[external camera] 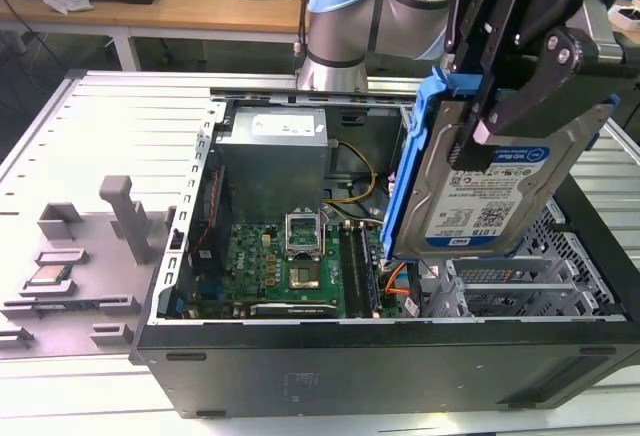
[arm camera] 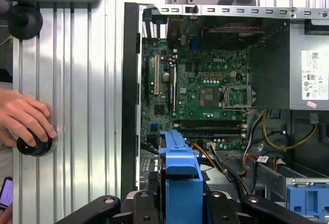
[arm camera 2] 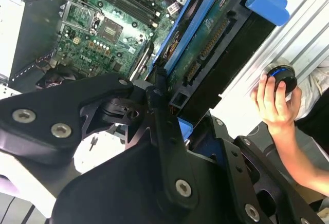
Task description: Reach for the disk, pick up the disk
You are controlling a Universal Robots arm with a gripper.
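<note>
Filling the middle of the exterior view, an open computer case (external camera: 300, 366) lies on its side on a slatted metal table (external camera: 90, 126), exposing a green motherboard (external camera: 290, 266) with an empty socket, a grey power supply (external camera: 275, 156) at the back and a metal drive cage (external camera: 520, 286) in the lower right part of the frame. Yellow and orange cables (external camera: 395, 281) run between the board and the cage. On the table at the far left of the frame stand grey plastic fixtures (external camera: 110, 216), one of them carrying a small square silver chip (external camera: 48, 276). A person's hand (arm camera: 23, 121) rests on a round black knob (arm camera: 35, 144) at the left edge of the first wrist view.

The gripper (external camera: 500, 121), in the upper right of the exterior view, has its black fingers (external camera: 545, 81) closed on the disk (external camera: 490, 196), pinching its upper edge. The disk hangs upright and slightly tilted, lifted clear above the drive cage, label facing the camera, its blue plastic frame (external camera: 405, 166) running down the side nearer the motherboard. In the second wrist view the disk (arm camera 2: 205, 49) is seen edge-on between the fingers, its connector side showing.
</note>
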